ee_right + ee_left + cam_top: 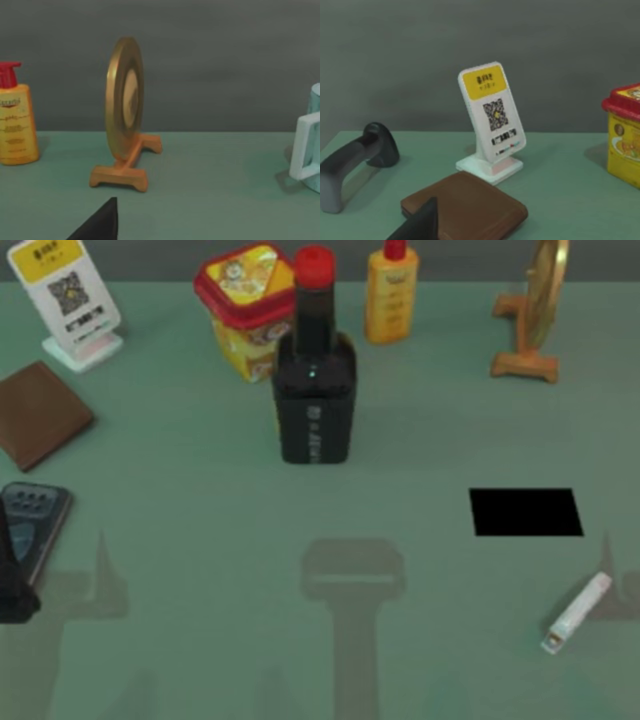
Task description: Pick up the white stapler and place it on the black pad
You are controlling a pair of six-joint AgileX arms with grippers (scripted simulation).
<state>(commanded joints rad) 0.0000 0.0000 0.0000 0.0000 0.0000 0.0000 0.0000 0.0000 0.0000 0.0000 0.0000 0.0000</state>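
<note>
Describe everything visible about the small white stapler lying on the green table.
The small slim white stapler lies flat on the green table near the top view's lower right, angled diagonally. It looks like pale plastic with a faint pinkish tint and a greyer tip at its lower end. It rests apart from the flat black rectangular pad, and no gripper touches it.

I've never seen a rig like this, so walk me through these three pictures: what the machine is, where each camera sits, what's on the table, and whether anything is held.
It is a simulated pair of AgileX arms at a green table. One camera looks down from above; the other two ride on the wrists, each showing only a dark fingertip. On the right lie the white stapler and, apart from it, the black pad. Also there: a soy sauce bottle, a QR-code stand, a brown pad, and a round gong. Nothing is held.
</note>
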